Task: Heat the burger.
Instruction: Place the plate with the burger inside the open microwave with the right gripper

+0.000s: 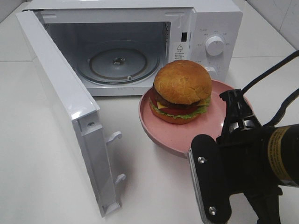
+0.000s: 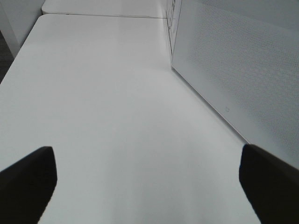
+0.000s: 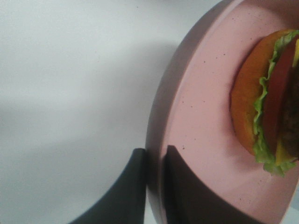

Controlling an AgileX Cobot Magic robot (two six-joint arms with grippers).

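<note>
**Surface** (image 1: 37, 154): white, and bare apart from the items below.

**Microwave oven** (image 1: 210, 23): stands toward the far edge of the surface. Its door (image 1: 60, 102) is swung fully open toward the near left, so the cavity is clear for loading. The glass turntable (image 1: 117, 63) inside carries nothing.

**Right arm** (image 1: 243, 154): reaches in from the near right corner of the surface.

**Pink plate** (image 1: 159, 133): sits just in front of the oven opening, toward its right-hand side. Whether it rests on the surface or is lifted slightly off it cannot be told.

**Burger** (image 1: 182, 88): sits upright on the far half of the plate and has not yet gone into the oven. Nothing but the plate touches it.

**Right tool** (image 3: 154, 156): closed narrow on the near rim of the plate, with one finger outside the rim and one on the inner face. In my judgement the grip is on the rim, well apart from the food, so that the plate acts as a tray and the bun is not squeezed.

**Left tool** (image 2: 147, 158): spread wide and holding nothing. It hovers over bare surface beside the outer face of the open door (image 2: 243, 70), probably so that it is out of the loading path yet placed to swing the door shut.

**Assessment:** the step in hand is carrying the plate in. An edge grip could let the loaded plate tip.
</note>
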